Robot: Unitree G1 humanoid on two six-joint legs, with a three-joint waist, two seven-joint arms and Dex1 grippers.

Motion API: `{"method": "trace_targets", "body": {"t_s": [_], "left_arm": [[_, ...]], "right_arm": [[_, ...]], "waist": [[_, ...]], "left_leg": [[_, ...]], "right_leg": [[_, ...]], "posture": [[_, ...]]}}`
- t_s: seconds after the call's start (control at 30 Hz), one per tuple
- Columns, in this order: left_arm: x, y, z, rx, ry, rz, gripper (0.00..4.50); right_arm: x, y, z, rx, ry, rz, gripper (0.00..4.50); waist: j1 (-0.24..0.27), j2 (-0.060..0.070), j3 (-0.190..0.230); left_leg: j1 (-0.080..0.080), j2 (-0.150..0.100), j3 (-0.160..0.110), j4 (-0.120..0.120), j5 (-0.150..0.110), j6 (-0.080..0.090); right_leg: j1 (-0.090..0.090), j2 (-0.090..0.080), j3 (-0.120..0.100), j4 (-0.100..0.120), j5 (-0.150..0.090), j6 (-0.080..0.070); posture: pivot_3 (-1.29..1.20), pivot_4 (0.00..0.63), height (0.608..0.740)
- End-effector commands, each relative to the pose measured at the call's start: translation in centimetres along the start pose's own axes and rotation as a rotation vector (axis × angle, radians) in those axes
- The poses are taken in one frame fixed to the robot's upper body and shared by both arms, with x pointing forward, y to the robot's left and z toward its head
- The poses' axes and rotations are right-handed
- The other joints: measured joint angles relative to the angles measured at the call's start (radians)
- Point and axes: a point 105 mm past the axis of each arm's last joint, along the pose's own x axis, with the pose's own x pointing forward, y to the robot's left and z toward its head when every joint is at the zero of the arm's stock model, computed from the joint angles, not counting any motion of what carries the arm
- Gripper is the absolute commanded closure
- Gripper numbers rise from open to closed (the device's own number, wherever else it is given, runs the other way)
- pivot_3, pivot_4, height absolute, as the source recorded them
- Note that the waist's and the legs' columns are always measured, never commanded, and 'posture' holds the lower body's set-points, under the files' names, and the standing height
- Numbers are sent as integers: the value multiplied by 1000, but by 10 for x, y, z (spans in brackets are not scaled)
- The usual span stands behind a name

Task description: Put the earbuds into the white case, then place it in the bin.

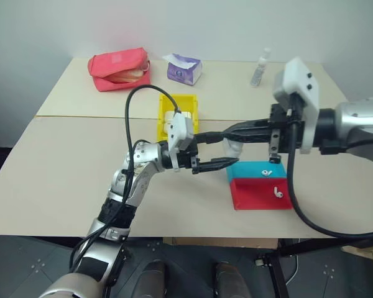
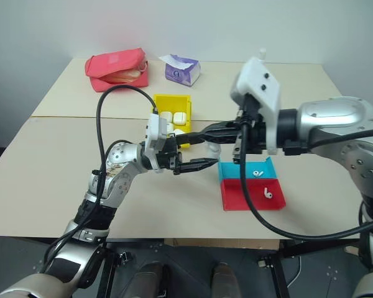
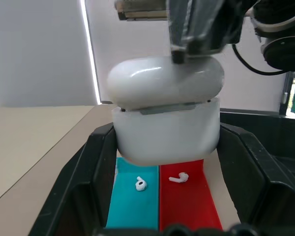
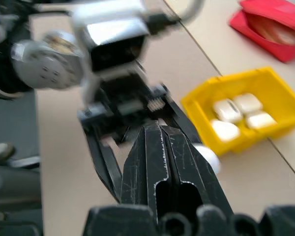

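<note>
The small rounded white plastic case is showing a glossy, smooth shell with bright highlights, and the tiny white plastic earbuds are gleaming likewise. The bright yellow rectangular plastic bin is looking smooth, the beige tabletop matt, and the red zipped pouch is looking like soft cloth.

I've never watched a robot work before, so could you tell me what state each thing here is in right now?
white case: held in the left gripper, lid nearly closed.
right gripper: shut, tips at the case's lid.
earbuds: two, still lying in the blue-and-red tray.
bin: holds several white cases.
red pouch: open.
</note>
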Motion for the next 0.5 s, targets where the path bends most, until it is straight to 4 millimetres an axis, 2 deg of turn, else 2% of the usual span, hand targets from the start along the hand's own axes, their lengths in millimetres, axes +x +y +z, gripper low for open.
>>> {"method": "trace_targets", "body": {"t_s": [0.03,0.13,0.23,0.37,0.43,0.5], "left_arm": [[-7,3,33,89,-100,63,1687],[-16,10,35,98,-97,148,1687],[-21,29,34,126,-72,306,1687],[-23,79,22,170,40,671,1687],[-26,104,12,161,87,872,1687],[-26,117,4,129,97,964,1687]], "right_arm": [[-16,-7,8,6,-81,-80,4461],[-26,-6,15,19,-210,-119,4461],[-31,-5,7,-2,-248,-199,4461],[-22,0,-17,6,-195,-283,4461],[-19,0,-22,16,-194,-312,4461],[-18,0,-22,24,-207,-329,4461]], "waist": [[0,0,0],[0,0,0],[4,0,0],[9,-1,0],[10,-1,-1],[9,-1,-1]], "left_leg": [[0,0,0,0,0,0],[-2,0,0,0,0,0],[-2,0,0,0,0,0],[-2,-1,1,1,0,0],[-2,-1,2,2,0,0],[-2,-1,2,2,0,0]], "right_leg": [[-2,0,1,1,0,0],[-5,0,3,3,0,0],[-4,0,2,3,0,0],[-4,0,2,2,1,1],[-3,0,0,2,1,1],[-2,0,0,2,1,2]], "posture": [[0,150,740],[0,150,740],[0,150,740],[0,150,740],[0,150,740],[0,150,740]]}}
